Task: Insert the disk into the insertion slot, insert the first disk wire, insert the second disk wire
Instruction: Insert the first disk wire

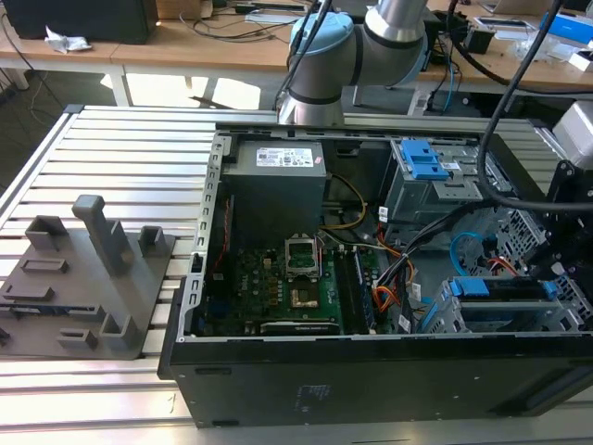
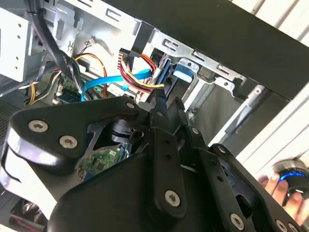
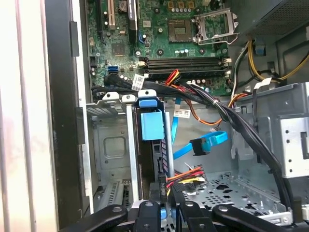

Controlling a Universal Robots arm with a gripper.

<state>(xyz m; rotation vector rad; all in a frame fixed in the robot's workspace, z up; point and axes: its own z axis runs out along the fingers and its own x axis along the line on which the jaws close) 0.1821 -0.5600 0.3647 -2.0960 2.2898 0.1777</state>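
Note:
The disk, carrying a blue bracket, sits in the insertion slot, a silver perforated cage at the case's front corner. My gripper hangs right at the disk's back edge. It is shut on the black plug of the first disk wire, a short red, yellow and black bundle, and the plug is pressed against the disk. In the second wrist view the same bundle ends at my fingertips. The second disk wire, a light-blue cable, lies loose beside it with its dark plug free.
Thick black cable bundles cross above the cage. The motherboard and power supply fill the rest of the case. A taller bay with blue latches stands behind. A grey fixture rests on the table. A hand shows outside the case.

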